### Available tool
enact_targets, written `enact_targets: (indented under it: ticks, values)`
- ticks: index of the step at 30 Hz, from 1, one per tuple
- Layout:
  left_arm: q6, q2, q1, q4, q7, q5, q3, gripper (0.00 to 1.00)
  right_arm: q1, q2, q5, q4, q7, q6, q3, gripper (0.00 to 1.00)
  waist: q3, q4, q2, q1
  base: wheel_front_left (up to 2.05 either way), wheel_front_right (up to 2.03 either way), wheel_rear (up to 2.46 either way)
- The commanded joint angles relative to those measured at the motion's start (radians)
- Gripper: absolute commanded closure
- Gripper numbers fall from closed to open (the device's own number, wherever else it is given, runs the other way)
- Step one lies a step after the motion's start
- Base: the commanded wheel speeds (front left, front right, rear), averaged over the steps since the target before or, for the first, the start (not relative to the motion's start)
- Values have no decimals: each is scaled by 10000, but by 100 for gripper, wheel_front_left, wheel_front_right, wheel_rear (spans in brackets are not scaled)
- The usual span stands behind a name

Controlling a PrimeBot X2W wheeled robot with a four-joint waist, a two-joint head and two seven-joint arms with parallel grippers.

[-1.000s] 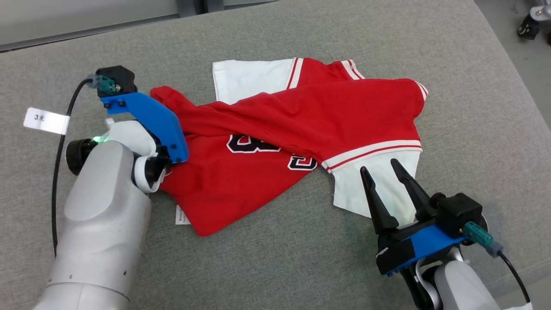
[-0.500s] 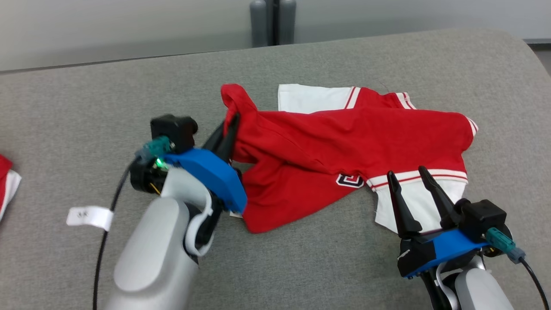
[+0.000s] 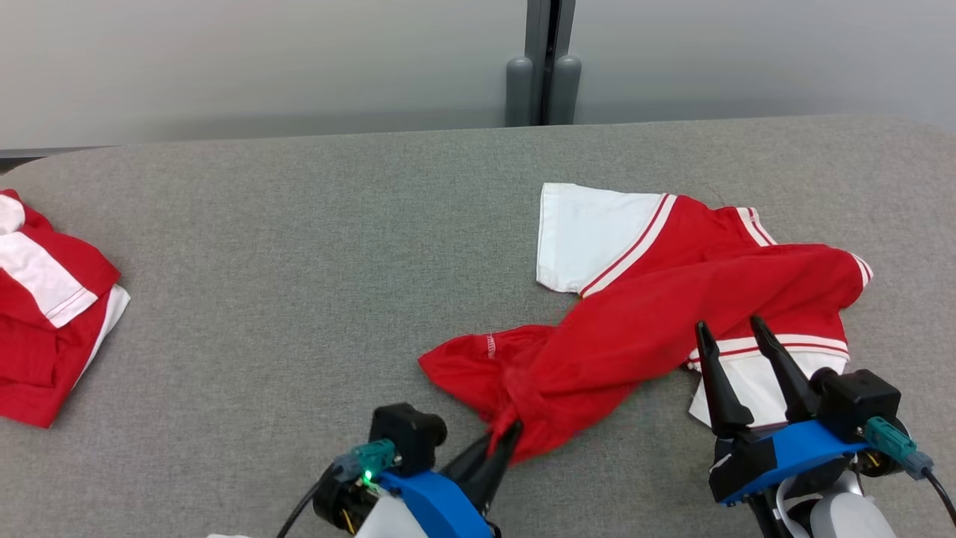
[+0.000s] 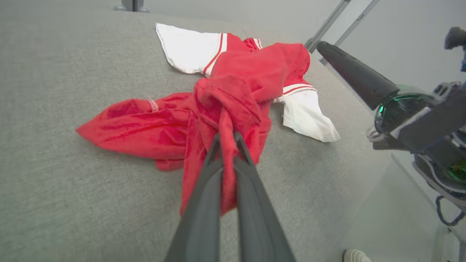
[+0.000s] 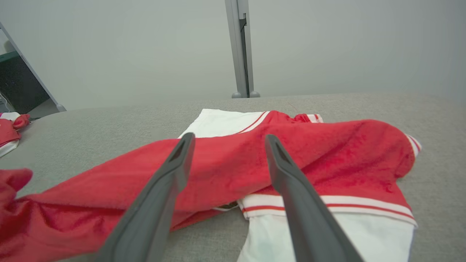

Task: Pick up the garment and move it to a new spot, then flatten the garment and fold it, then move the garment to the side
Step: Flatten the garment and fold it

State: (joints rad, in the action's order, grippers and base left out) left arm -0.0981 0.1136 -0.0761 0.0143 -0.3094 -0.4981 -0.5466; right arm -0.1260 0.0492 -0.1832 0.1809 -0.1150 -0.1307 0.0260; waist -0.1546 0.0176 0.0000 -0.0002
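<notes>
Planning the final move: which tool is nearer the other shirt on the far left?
Left. The left tool, shut on the jersey, sits mid-table, right of that shirt; the right tool is open farther right.

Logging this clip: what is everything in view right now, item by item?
garment: one, red with white sleeves and striped trim, crumpled on the right half of the surface, one red end bunched toward the robot
second garment: one, red and white, at the surface's left edge
padded surface: one, grey, under both garments
post: one, grey, upright behind the surface
left pincer: one, dark fingers, shut on the garment's bunched red end
right pincer: one, dark fingers, open, by the garment's near white sleeve, holding nothing
</notes>
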Motion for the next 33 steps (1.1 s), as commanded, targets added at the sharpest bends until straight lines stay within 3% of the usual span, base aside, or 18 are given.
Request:
enact_targets:
  ticks: [1, 2, 3, 8, 11, 16, 26, 33]
  values:
    - [29, 13, 116, 89, -138, -92, -66, 78, 117, 23, -57, -32, 39, -1, -27, 0, 5, -18, 0, 2, 0, 0, 0]
    - [30, 10, 279, 128, -373, -167, -206, 48, 119, 23, -58, -60, 67, -1, -44, 0, 13, -36, 0, 2, 0, 0, 0]
    - [34, 4, 402, 167, -581, -268, -317, 0, 124, 23, -59, -87, 63, -1, -69, 0, 20, -54, 0, 2, 0, 0, 0]
    - [144, 87, 831, 597, -1632, -847, -545, 0, 224, 23, -69, -187, 124, -1, -129, 0, 74, -124, 0, 2, 0, 0, 0]
    - [311, 165, 925, 1236, -1952, -1286, -210, 0, 288, 23, -80, -214, 138, -1, -104, 0, 115, -101, 0, 2, 0, 0, 0]
    - [960, 393, 514, 1727, -1755, -903, 500, 0, 313, 23, -122, -222, 123, -1, -70, 0, 150, -17, 0, 2, 0, 0, 0]
    - [1438, -118, -801, -1126, -1587, -856, 823, 0, 64, 22, -207, -166, 75, -1, 207, 0, 13, 361, 0, 2, 0, 0, 0]
    - [1220, -507, -1478, -2743, -1445, -1842, 770, 0, 38, 23, -258, -136, 2, -1, 211, 0, -154, 550, 0, 2, 0, 0, 0]
